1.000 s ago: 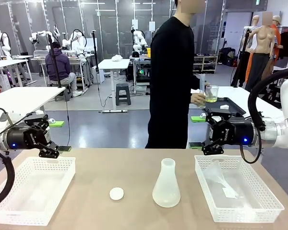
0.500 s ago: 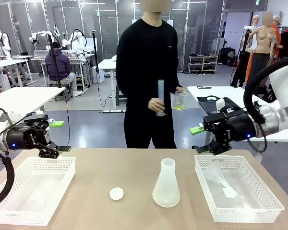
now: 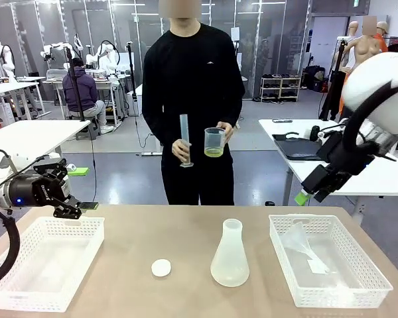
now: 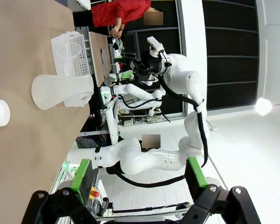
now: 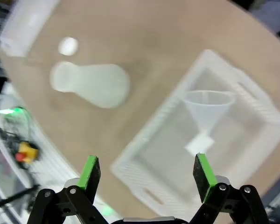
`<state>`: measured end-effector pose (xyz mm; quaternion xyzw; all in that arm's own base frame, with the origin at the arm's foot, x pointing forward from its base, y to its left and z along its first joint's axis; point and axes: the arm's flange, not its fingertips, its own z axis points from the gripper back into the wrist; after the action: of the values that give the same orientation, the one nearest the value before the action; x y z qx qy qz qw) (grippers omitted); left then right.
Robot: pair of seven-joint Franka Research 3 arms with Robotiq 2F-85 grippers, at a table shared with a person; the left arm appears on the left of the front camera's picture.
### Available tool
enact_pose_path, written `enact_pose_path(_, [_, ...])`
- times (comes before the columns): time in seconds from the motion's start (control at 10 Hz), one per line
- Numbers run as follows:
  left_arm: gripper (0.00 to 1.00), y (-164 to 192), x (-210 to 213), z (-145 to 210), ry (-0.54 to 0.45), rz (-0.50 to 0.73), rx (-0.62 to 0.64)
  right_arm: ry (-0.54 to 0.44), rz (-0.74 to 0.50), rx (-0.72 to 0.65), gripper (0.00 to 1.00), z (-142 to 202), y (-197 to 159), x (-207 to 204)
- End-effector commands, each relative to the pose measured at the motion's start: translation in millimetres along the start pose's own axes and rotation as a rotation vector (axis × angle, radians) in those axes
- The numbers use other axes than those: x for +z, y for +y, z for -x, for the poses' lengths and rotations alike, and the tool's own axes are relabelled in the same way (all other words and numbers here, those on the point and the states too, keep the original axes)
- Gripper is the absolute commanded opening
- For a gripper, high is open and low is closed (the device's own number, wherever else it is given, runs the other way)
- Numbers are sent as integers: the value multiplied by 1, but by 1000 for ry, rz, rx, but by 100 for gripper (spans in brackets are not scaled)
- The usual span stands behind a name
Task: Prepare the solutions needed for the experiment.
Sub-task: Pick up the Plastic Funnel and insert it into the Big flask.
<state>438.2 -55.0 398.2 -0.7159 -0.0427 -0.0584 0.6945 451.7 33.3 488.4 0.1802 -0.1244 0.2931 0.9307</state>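
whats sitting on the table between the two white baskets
In the front view, a small white disc and a translucent conical flask sit between the left basket and the right basket; the tabletop there is otherwise bare.

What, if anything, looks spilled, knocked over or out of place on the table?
Nothing stands out. The translucent whitish conical flask stands upright on the tan table, with no spill visible. The clear plastic funnel lies on its side inside the white mesh basket, which looks like storage.
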Motion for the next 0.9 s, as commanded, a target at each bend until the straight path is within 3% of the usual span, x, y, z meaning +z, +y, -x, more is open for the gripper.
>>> enact_pose_path(0.0, [100, 0, 0, 1, 0, 3, -8, -10, 184, -10, 100, 3, 7, -15])
enact_pose_path(0.1, [100, 0, 0, 1, 0, 3, -8, 0, 0, 0, 100, 0, 0, 0])
enact_pose_path(0.6, [100, 0, 0, 1, 0, 3, -8, 10, 25, 15, 100, 3, -2, -4])
enact_pose_path(0.7, [100, 0, 0, 1, 0, 3, -8, 31, 123, 224, 100, -11, -2, -4])
enact_pose_path(0.8, [100, 0, 0, 1, 0, 3, -8, 56, 140, 393, 100, -23, -1, -3])
